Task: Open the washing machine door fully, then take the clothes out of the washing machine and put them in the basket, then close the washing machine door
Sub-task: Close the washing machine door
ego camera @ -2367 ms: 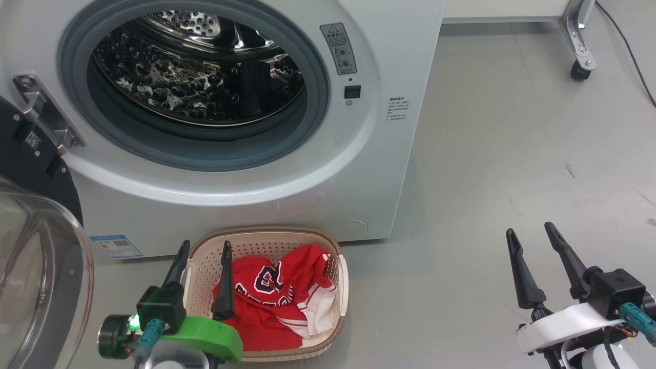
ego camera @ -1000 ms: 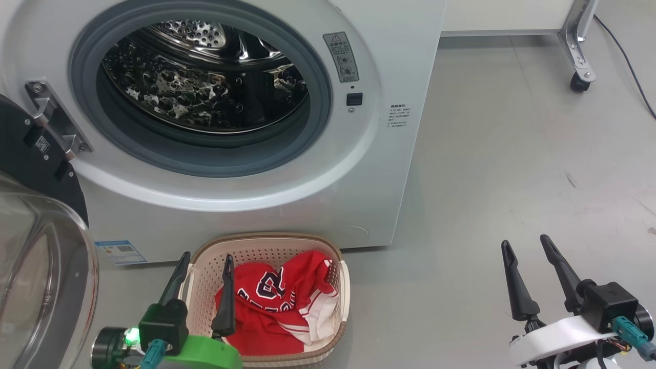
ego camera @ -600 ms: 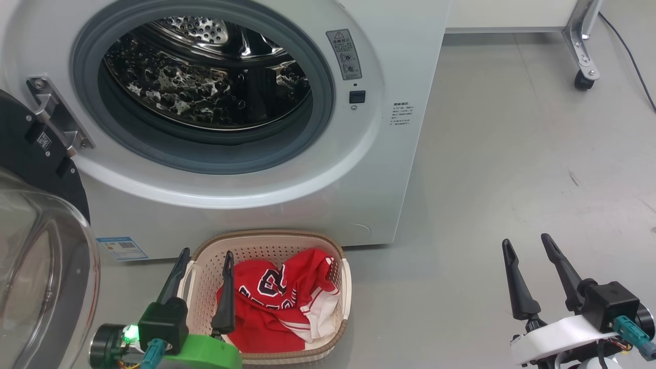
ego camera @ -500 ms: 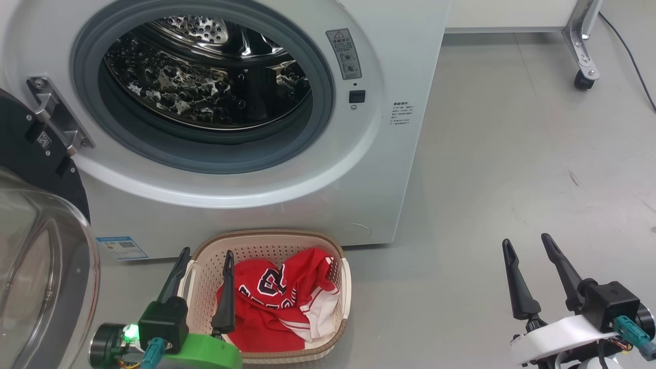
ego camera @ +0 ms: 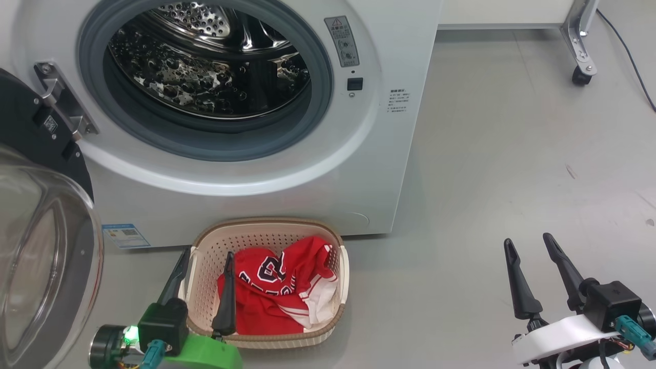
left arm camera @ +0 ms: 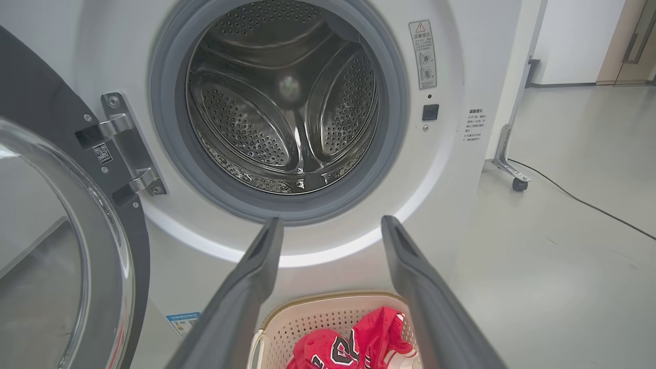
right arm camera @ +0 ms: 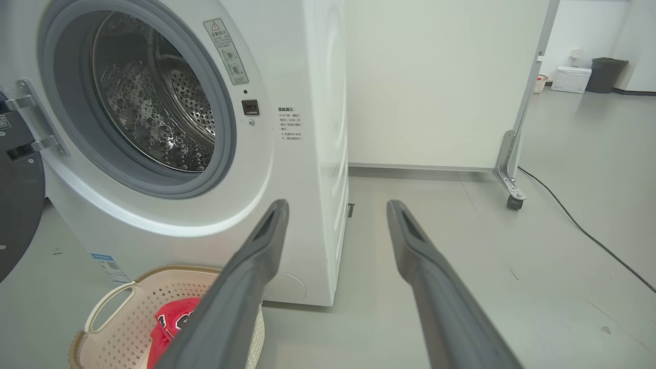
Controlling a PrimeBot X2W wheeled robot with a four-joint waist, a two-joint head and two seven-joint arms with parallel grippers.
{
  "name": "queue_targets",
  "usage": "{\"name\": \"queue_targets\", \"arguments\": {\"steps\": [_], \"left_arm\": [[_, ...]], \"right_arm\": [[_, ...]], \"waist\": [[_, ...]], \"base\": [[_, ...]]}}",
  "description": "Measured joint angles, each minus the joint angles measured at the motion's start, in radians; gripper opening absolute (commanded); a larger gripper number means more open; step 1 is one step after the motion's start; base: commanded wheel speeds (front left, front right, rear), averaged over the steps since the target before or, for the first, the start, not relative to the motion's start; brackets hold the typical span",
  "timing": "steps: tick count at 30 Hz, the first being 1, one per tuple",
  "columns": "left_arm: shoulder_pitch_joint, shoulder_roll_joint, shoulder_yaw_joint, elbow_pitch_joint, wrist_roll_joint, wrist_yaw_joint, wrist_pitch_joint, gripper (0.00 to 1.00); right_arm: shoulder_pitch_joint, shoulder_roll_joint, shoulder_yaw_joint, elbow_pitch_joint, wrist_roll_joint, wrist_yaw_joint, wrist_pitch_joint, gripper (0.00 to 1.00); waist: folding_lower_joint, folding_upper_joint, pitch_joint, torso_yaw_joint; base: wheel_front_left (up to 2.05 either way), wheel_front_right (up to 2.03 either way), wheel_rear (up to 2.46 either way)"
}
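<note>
Grey floor is carrying everything you are working over, so you are reaching low. At your far left the washing machine door is hanging swung wide on its metal hinge, glass bowl facing you. That is leaving the mouth of the washing machine fully clear. Your left pincer is hovering over the near left corner of the basket, with one finger above the left rim and the other above the inside. Its fingers are standing apart and gripping nothing, a pose that suits letting cloth fall in. The basket is sitting on the floor just beside the machine's front panel, directly under the opening, which is keeping the carry short. The clothes are lying bunched inside it, red cloth with lettering and white trim leaning toward the right wall. Above, the steel drum is showing bare metal as far as you are seeing into it, so I am judging the unloading done and the door closing left. Well to the right, your right pincer is hanging over bare floor, fingers spread and empty, likely parked clear of the door's swing. Beyond it a castered frame leg is standing near the wall.
</note>
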Motion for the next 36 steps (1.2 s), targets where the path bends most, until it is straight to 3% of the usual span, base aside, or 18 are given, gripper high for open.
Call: {"name": "queue_targets", "arguments": {"steps": [19, 36], "left_arm": [[0.005, 0.0, -0.002, -0.029, 0.0, 0.0, 0.007, 1.0], [0.007, 0.0, -0.002, -0.037, -0.001, 0.0, 0.007, 1.0]], "right_arm": [[0.0, -0.002, -0.003, 0.001, 0.0, -0.001, 0.0, 1.0], [0.0, -0.005, -0.006, 0.002, 0.0, -0.008, 0.0, 1.0]], "waist": [[0.0, 0.0, -0.002, 0.007], [0.0, 0.0, -0.007, 0.011]], "base": [[-1.07, 1.15, -0.08], [-0.48, 0.48, 0.0]]}}
